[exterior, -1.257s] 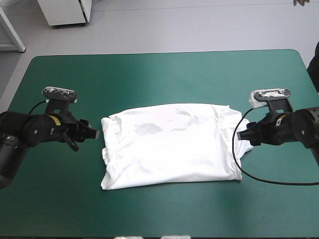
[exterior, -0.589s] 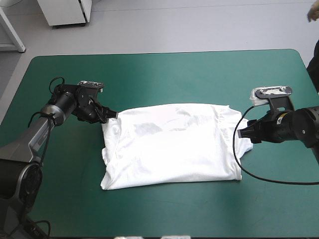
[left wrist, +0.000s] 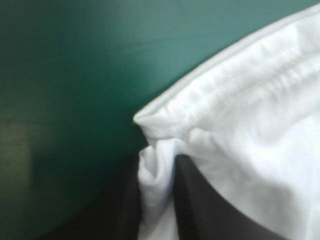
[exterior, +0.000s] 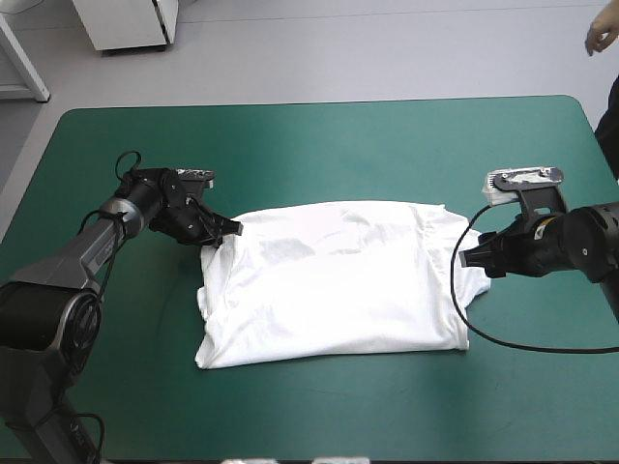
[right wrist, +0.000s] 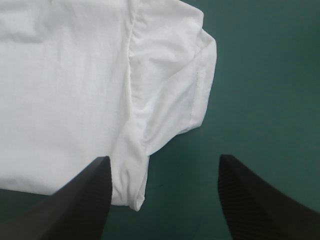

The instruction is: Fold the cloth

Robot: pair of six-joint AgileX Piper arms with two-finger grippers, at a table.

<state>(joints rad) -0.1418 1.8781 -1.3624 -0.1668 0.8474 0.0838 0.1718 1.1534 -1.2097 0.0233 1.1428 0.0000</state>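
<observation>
White, creased T-shirt (exterior: 334, 285) is lying flat mid-table on the teal-green cover (exterior: 319, 145), its far-left hemmed corner between the left gripper's closing fingers, the right gripper (right wrist: 162, 165) gaping beside its sleeve, bare cover all round.

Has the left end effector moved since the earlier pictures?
Yes. The left end effector moved from beside the T-shirt's left edge to its far left corner, now closing on it.

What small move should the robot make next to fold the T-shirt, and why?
Probably the left tool should shut on the T-shirt's far left corner and carry it inward, to the right, over the cloth. The left tool is closing on the far left corner, while the right tool stands open beside the cloth, gripping nothing. The left tool alone can likely fold this edge in.
</observation>
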